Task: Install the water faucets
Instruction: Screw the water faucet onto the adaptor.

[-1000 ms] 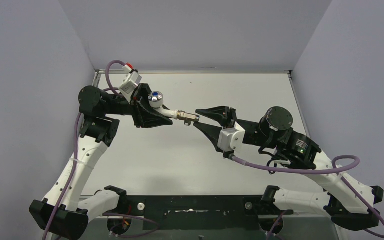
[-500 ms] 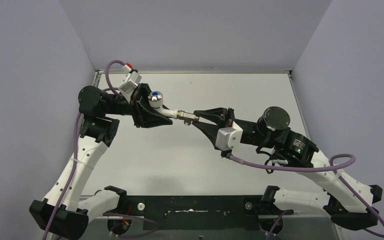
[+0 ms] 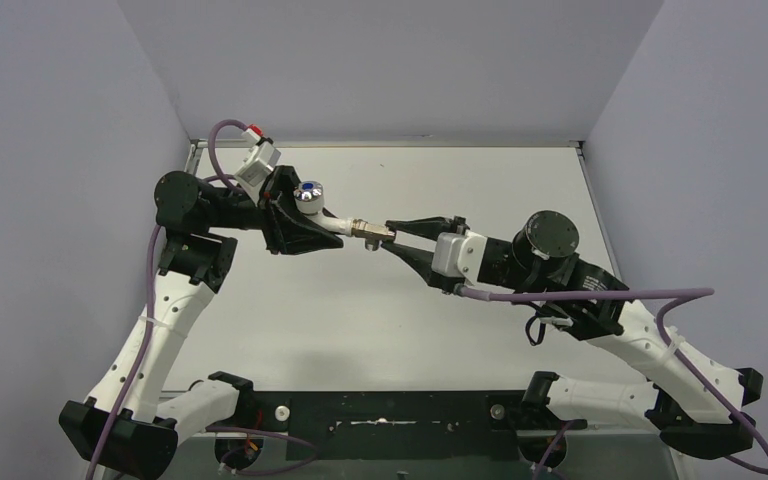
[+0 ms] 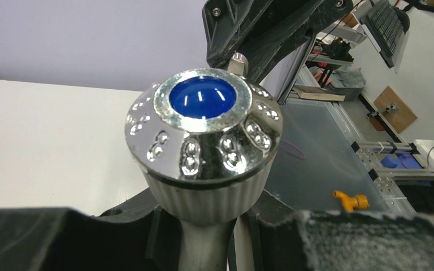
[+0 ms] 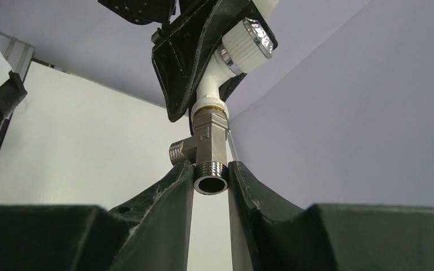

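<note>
The water faucet's white tap body (image 3: 332, 222) with its round chrome knob (image 3: 309, 191) and blue dot is held above the table. My left gripper (image 3: 322, 228) is shut on its white stem (image 4: 200, 248), just under the knob (image 4: 203, 132). A grey metal threaded fitting (image 3: 367, 233) sits on the tap's outlet end, in line with it. My right gripper (image 3: 385, 236) is shut on it. In the right wrist view both fingers press the fitting's (image 5: 210, 152) threaded end, with the right gripper (image 5: 211, 178) below and the tap body (image 5: 215, 84) above.
The white table (image 3: 520, 190) lies under both arms, with grey walls on three sides. Purple cables (image 3: 560, 295) loop from each wrist. A small yellow part (image 4: 350, 199) lies beyond the table's edge in the left wrist view.
My right gripper has closed on the fitting and its wrist has turned slightly. The left gripper with the tap has barely moved.
</note>
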Controlling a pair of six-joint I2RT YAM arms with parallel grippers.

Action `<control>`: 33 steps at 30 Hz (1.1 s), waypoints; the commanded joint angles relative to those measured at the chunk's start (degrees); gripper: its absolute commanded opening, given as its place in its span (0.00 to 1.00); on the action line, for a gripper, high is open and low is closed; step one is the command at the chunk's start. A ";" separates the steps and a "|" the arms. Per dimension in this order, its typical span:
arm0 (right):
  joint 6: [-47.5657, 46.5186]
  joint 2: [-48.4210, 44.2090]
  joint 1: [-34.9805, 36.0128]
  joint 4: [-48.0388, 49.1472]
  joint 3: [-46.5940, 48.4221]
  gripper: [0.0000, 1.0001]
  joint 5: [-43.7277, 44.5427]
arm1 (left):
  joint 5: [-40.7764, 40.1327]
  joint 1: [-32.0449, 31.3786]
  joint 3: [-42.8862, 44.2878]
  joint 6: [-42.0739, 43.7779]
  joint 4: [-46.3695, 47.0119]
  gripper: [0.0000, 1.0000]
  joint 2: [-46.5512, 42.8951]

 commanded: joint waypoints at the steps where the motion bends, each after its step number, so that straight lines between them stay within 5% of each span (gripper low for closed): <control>1: 10.17 1.03 -0.05 5.66 0.12 0.00 0.59 | -0.27 -0.45 1.72 0.64 3.05 0.00 -1.19; 16: 45.87 0.45 0.13 14.38 -4.41 0.00 8.67 | -0.67 -0.44 2.37 2.00 2.91 0.00 -0.74; 33: 71.60 -2.04 0.04 18.41 -8.96 0.00 15.21 | -2.34 -0.45 2.49 3.23 2.13 0.00 -0.74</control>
